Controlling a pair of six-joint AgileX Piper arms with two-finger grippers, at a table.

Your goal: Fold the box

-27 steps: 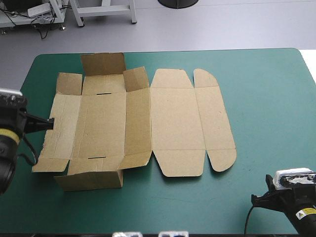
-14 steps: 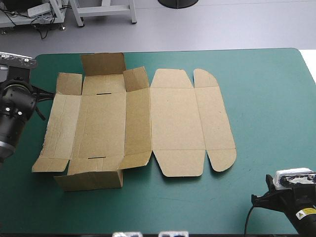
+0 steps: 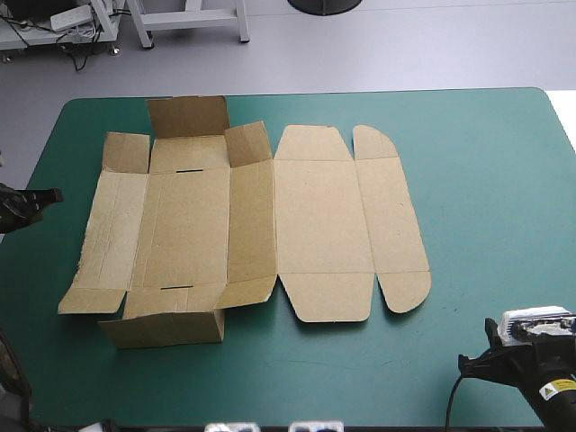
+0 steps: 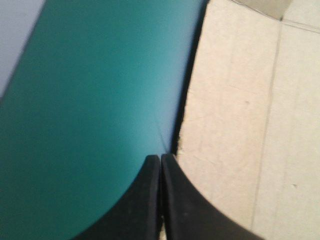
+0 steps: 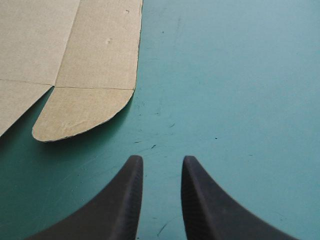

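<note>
Table (image 3: 486,180), teal-green. Box (image 3: 243,225), mostly flat from centre toward 9 o'clock, end flaps partly raised at 12 and 6, nothing tucked yet. Left gripper (image 4: 160,157), drawn back since earlier to the 9 o'clock table edge, pinched together, empty, pointing at the box's edge. Right gripper (image 5: 159,160), at 5 o'clock, slightly parted, empty. Probably repositioning before a first fold.

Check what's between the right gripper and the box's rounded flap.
Nothing but bare teal-green cover, faintly scuffed. The right wrist view shows it: the right gripper sits apart from the box.
</note>
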